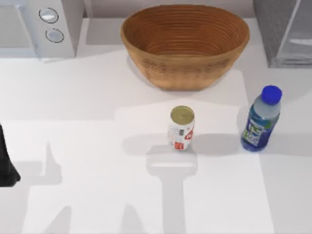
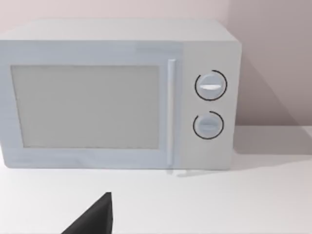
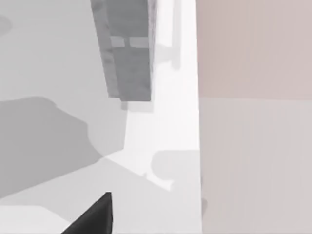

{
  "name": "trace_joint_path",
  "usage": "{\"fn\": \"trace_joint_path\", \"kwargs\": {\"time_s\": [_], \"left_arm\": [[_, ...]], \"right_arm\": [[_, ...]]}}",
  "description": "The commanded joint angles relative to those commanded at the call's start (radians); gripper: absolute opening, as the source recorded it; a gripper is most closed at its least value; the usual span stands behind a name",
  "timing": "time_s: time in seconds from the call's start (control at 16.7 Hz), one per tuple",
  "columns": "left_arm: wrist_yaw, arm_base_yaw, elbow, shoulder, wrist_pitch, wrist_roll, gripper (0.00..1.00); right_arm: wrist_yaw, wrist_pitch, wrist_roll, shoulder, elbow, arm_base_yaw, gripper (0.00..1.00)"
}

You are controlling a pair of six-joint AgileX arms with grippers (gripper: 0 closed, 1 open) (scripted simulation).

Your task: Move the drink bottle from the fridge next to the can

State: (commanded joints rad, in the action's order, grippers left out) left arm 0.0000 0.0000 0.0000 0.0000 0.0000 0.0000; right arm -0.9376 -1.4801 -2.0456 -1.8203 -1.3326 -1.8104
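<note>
White, smooth table (image 1: 87, 195) spreads under us in the top view, crossed by soft grey shadows. At nine o'clock on its edge sits a dark sliver of our left arm (image 1: 6, 165); a black wedge of our left gripper (image 2: 95, 219) shows in the left wrist view, and we cannot tell how far its fingers are parted or whether they hold anything. Our right gripper (image 3: 95, 219) shows as a like black wedge in the right wrist view, its opening equally unclear.

Just past the centre stands the can (image 1: 182, 129), a short white cylinder with red markings and a dull gold round top, upright. At three o'clock from it, apart with bare table between, stands the drink bottle (image 1: 261, 119): clear plastic, blue cap, blue label with green and white marks, taller than the can, upright on the table and outside the fridge.

Farther off at twelve o'clock rests a woven, ribbed brown basket (image 1: 185, 68), oval and deep. At eleven o'clock is a boxy white microwave (image 1: 48, 29) with two round knobs; at one o'clock, the grey box-shaped fridge (image 1: 273, 29) with its pale glassy panel.
</note>
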Motion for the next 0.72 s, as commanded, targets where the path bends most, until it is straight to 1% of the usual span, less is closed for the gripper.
{"fn": "trace_joint_path", "kwargs": {"time_s": [0.3,0.42,0.54,0.72], "left_arm": [[0.0,0.0,0.0,0.0,0.0,0.0,1.0],[0.0,0.0,0.0,0.0,0.0,0.0,1.0],[0.0,0.0,0.0,0.0,0.0,0.0,1.0],[0.0,0.0,0.0,0.0,0.0,0.0,1.0]], "right_arm": [[0.002,0.002,0.003,0.002,0.003,0.005,1.0],[0.005,0.032,0.033,0.001,0.004,0.026,1.0],[0.014,0.098,0.104,-0.003,0.004,0.074,1.0],[0.039,0.254,0.29,-0.009,0.006,0.19,1.0]]}}
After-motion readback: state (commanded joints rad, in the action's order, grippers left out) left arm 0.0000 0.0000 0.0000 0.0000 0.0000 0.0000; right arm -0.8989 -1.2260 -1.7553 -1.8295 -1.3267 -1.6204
